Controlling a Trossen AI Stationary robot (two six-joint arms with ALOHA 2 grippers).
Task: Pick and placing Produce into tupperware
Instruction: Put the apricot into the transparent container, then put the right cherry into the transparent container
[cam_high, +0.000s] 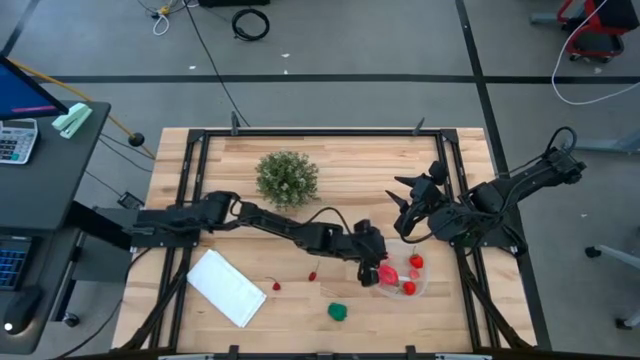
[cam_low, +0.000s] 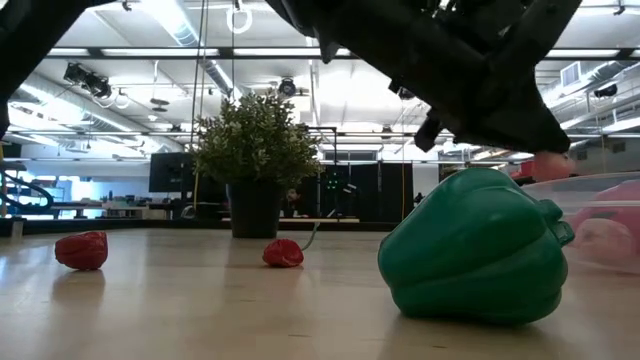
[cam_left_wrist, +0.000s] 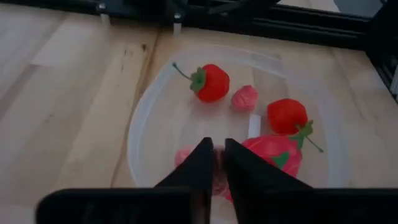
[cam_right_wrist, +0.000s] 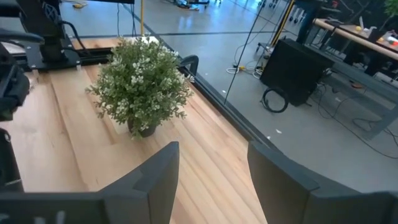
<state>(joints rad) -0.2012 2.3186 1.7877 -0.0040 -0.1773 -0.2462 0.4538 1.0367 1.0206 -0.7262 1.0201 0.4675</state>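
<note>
Grey floor (cam_high: 350, 40) w/ cables (desk (cam_high: 40, 170) nearby).

- Clear round tupperware (cam_left_wrist: 140, 134): 1
- Red or pink toy produce pieces inside it (cam_left_wrist: 211, 82): at least 4
- Small red pieces loose on table (cam_high: 276, 286): 2
- Green toy pepper (cam_high: 339, 311): 1
- Potted plant (cam_high: 287, 178): 1
- Flat white rectangle (cam_high: 226, 288): 1

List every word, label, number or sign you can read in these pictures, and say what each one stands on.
No text can be read in any view.
Tupperware: a small whitish mark shows on its floor, with no legible writing.
Flat white rectangle on the table: blank as far as can be seen.
Calculator on the side desk: its keys are too small to read.
Blue screen beside it: nothing legible.
</note>
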